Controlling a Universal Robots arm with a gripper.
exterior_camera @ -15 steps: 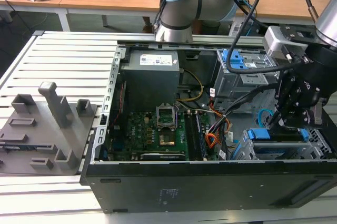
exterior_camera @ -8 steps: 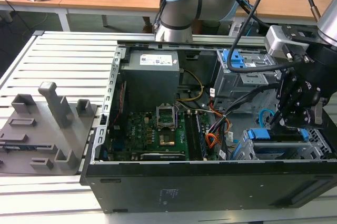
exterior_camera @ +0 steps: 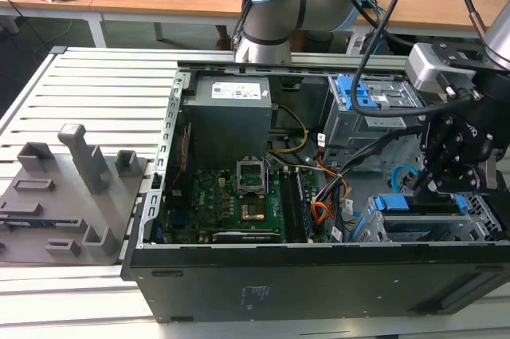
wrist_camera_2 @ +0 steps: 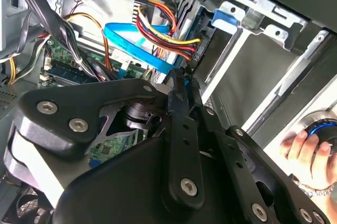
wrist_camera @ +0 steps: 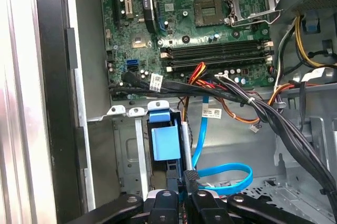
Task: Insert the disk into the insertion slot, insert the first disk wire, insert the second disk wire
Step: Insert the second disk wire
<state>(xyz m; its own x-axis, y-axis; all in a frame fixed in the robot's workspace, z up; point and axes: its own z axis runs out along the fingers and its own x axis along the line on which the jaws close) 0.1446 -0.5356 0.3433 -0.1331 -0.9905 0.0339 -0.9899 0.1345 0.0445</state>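
The disk [exterior_camera: 420, 204], in its bright blue frame [wrist_camera: 166, 140], sits inside the insertion slot [exterior_camera: 478, 226], the silver cage in the open case at the exterior view's right. The first disk wire [wrist_camera_2: 167, 33], an orange, red and black bundle, ends in a plug at the disk's rear edge. My gripper [exterior_camera: 434, 183] hangs just above that rear edge. Its fingers [wrist_camera_2: 181, 84] are shut on the dark plug of the second disk wire [wrist_camera: 224, 174], the looped light-blue cable [wrist_camera_2: 129, 45]. In the first wrist view my gripper [wrist_camera: 181, 184] holds the plug right behind the blue frame.
A taller grey bay with a blue latch [exterior_camera: 362, 104] stands behind the cage. The motherboard [exterior_camera: 231, 199] and black cable bundles [wrist_camera: 253, 108] fill the case's middle. A person's hand [wrist_camera_2: 308, 153] rests on a round knob outside the case. Grey fixtures [exterior_camera: 80, 187] stand at the exterior view's left.
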